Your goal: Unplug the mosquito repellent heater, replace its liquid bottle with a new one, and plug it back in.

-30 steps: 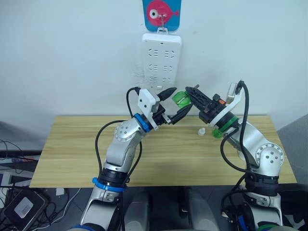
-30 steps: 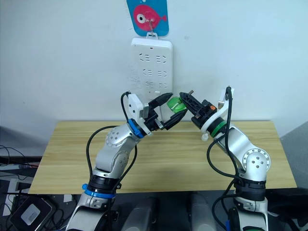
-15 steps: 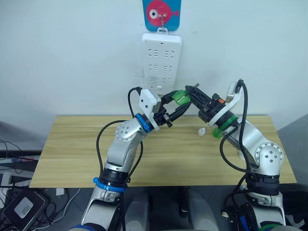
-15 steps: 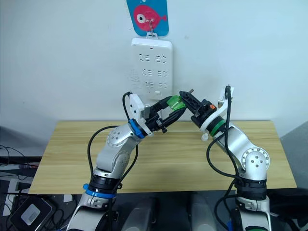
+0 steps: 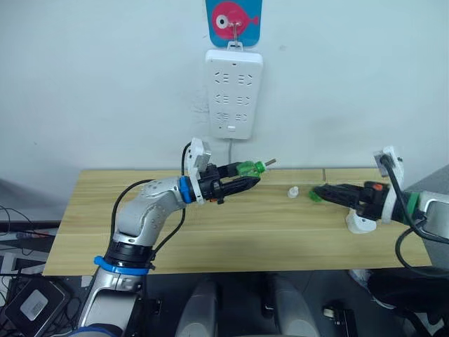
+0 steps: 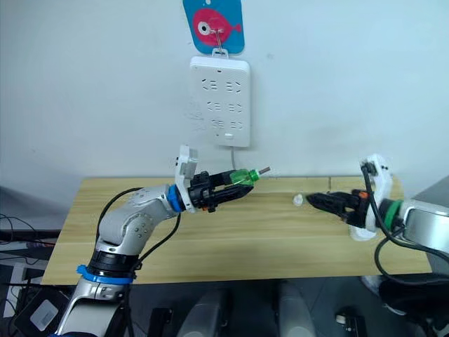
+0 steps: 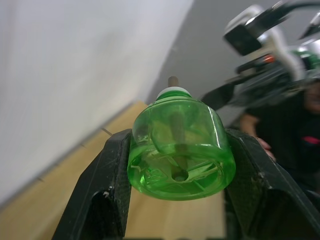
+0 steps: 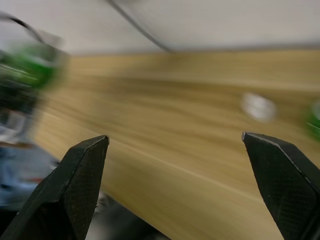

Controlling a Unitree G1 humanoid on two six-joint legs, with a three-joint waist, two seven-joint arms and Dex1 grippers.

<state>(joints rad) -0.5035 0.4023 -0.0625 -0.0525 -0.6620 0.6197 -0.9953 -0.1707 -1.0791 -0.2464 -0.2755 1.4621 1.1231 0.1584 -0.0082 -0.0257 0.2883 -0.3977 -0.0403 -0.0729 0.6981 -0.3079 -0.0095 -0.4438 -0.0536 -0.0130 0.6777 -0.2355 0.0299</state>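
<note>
My left gripper (image 5: 244, 175) is shut on a translucent green liquid bottle (image 7: 175, 145), held above the table with its thin wick stem (image 5: 267, 163) pointing toward my right arm. I cannot tell whether it is the old bottle or the new one. My right gripper (image 5: 316, 191) stands open and holds nothing, well above the right part of the table. A second green bottle (image 5: 313, 198) sits on the table below it, and a tiny white cap (image 5: 293, 191) lies a little to the bottle's left. A small white rounded unit (image 5: 358, 223), apparently the heater, lies under my right forearm and is partly hidden.
A long white power strip (image 5: 235, 95) hangs on the wall above the wooden table (image 5: 231, 239), under a fish-shaped hook plate (image 5: 233, 15); its cord (image 5: 229, 151) drops behind the table. Cables and a box lie on the floor at the left.
My right gripper opened, let go of the bottle and swung right and a little down. My left gripper closed on the bottle and lowered it, with its wick now pointing right.
</note>
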